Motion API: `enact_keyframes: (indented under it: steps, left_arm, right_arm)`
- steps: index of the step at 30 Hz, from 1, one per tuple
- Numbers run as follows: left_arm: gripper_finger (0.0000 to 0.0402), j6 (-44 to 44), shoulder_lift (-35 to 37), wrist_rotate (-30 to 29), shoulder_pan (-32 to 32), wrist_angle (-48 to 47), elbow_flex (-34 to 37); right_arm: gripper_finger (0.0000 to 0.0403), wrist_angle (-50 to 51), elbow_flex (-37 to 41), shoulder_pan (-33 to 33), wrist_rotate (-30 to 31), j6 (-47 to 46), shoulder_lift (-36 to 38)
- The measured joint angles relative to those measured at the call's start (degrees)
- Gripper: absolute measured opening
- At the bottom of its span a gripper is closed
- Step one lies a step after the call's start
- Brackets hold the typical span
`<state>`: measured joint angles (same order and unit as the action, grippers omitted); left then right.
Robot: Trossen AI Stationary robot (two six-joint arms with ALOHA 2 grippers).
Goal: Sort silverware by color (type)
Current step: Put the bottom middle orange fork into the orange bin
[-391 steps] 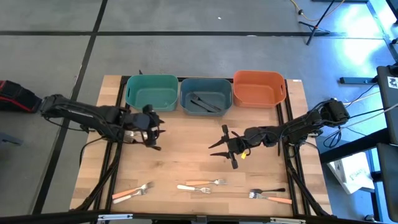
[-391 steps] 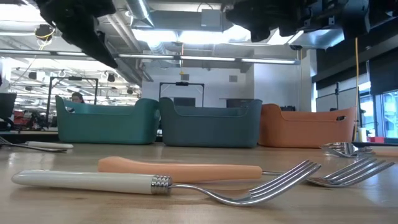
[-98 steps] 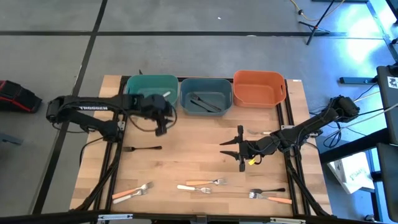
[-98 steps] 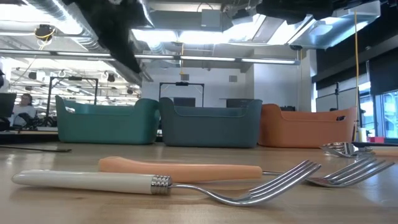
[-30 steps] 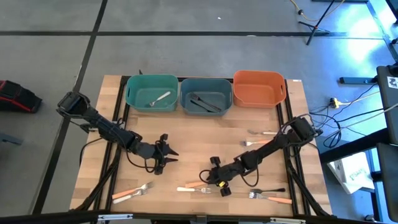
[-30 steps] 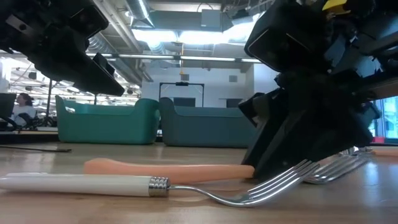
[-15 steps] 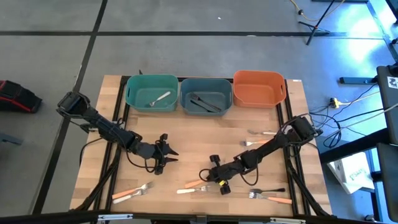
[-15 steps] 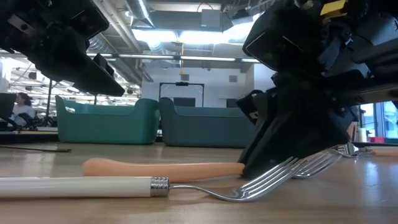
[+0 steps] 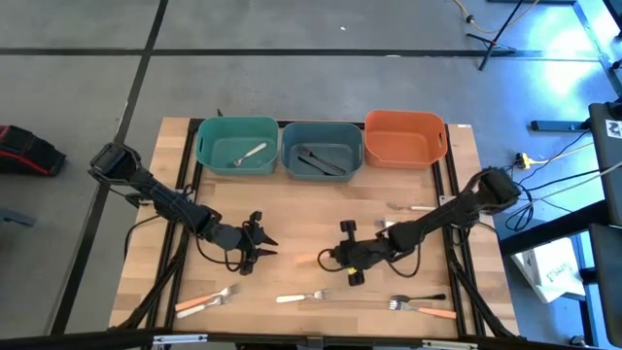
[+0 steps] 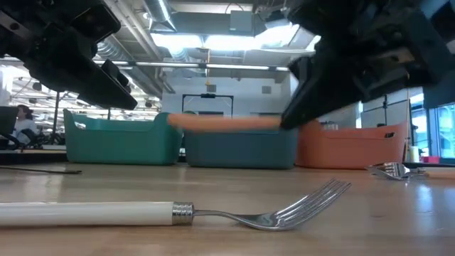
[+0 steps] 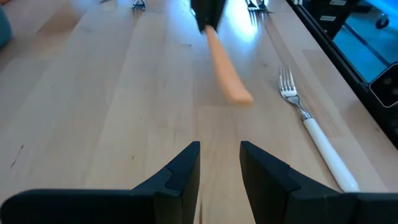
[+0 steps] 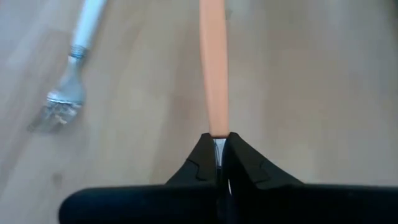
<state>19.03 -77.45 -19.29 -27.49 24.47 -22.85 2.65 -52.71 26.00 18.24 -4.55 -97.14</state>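
High view: I've got the right gripper (image 9: 335,260) pinched on the orange-handled fork (image 9: 309,259), held clear above mid-table. My left gripper (image 9: 262,244) waits nearby, fingers narrowly parted and holding nothing; a white-handled fork (image 9: 300,297) lies near the front edge.

We are seeing ceiling strip lights (image 10: 213,43) glaring brightly in the low view — the arms beneath them are reading as dark silhouettes. The orange-handled fork (image 10: 224,121) is smearing with motion blur — bluish light is spilling onto the floor (image 9: 544,39).
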Motion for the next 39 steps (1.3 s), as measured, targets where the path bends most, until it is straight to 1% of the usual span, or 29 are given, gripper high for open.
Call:
enact_keyframes:
  steps: [9, 12, 16, 21, 27, 32, 39]
  left_arm:
    - [0.0108, 0.0, 0.0, -0.1, 0.0, 0.0, 0.0]
    - [0.0108, 0.0, 0.0, -0.5, 0.0, 0.0, 0.0]
    - [0.0108, 0.0, 0.0, -0.7, 0.0, 0.0, 0.0]
    - [0.0108, 0.0, 0.0, -1.1, 0.0, 0.0, 0.0]
    - [0.0108, 0.0, 0.0, -1.4, 0.0, 0.0, 0.0]
    - [0.0108, -0.1, 0.0, -1.7, 0.0, 0.0, 0.0]
    - [0.0108, 0.0, 0.0, -2.5, 0.0, 0.0, 0.0]
  right_arm:
    - [0.0009, 13.6, 0.2, 0.0, 8.5, 1.7, 11.2]
    - [0.001, 13.9, 2.5, -0.3, 10.7, 1.9, 16.0]
    - [0.0011, 14.3, 7.6, -3.0, 11.0, 1.6, 23.0]
    - [0.0011, 13.8, 12.7, -9.0, 11.4, 1.5, 32.1]
    - [0.0012, 14.0, 16.0, -16.9, 11.3, 2.3, 40.3]
    - [0.0012, 14.1, 17.4, -24.5, 11.2, 3.0, 43.5]
    - [0.0012, 14.5, 17.9, -35.2, 8.6, 4.2, 43.8]
